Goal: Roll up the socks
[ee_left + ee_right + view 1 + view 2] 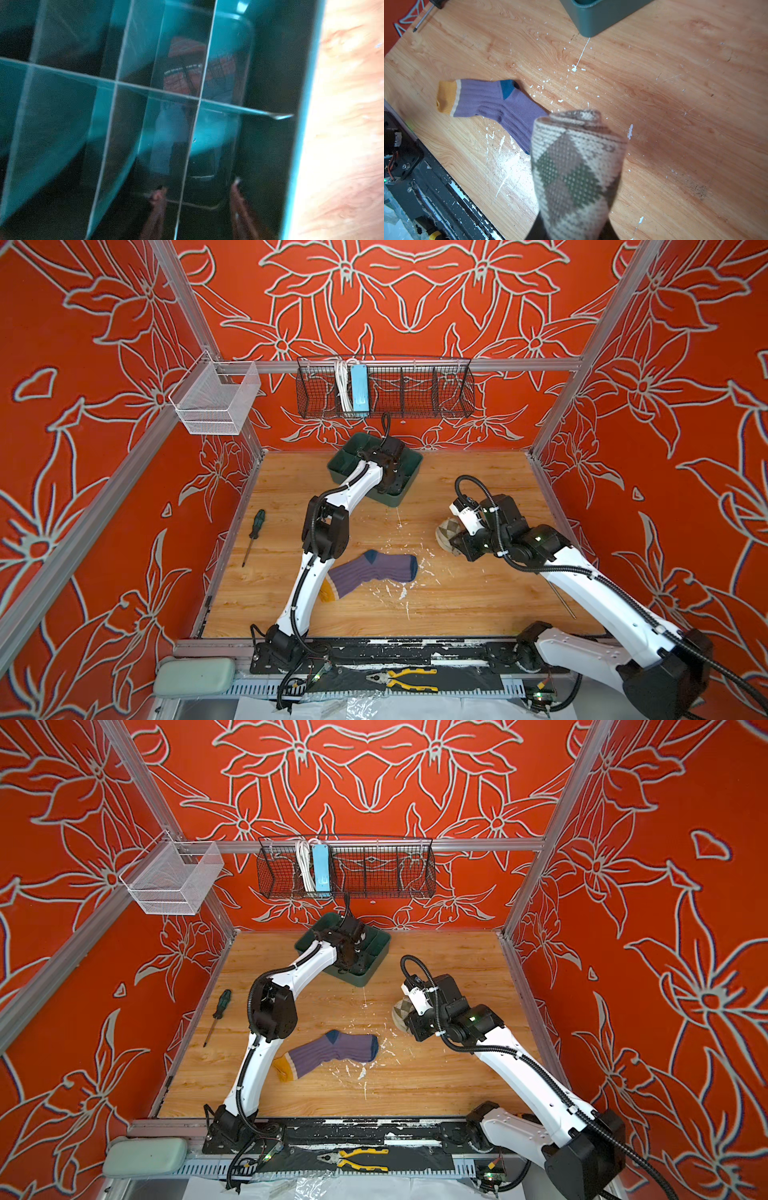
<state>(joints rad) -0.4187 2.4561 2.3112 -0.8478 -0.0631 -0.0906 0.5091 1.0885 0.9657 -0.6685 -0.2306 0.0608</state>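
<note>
One purple sock point(370, 574) flat, one argyle sock point(575, 166) clamped in right gripper point(573, 230) — left gripper point(197, 189) fingers point(158, 196) apart.

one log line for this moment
right pincer: shut on rolled argyle sock | left pincer: open, in tray | purple sock: flat on table

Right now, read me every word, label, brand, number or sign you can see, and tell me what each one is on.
No text can be read in any view.
Blue power strip: no marking shows at this size.
Screwdriver and pliers: any print is too small to tell.
Purple sock and beige diamond sock: knitted pattern only, no lettering.
</note>
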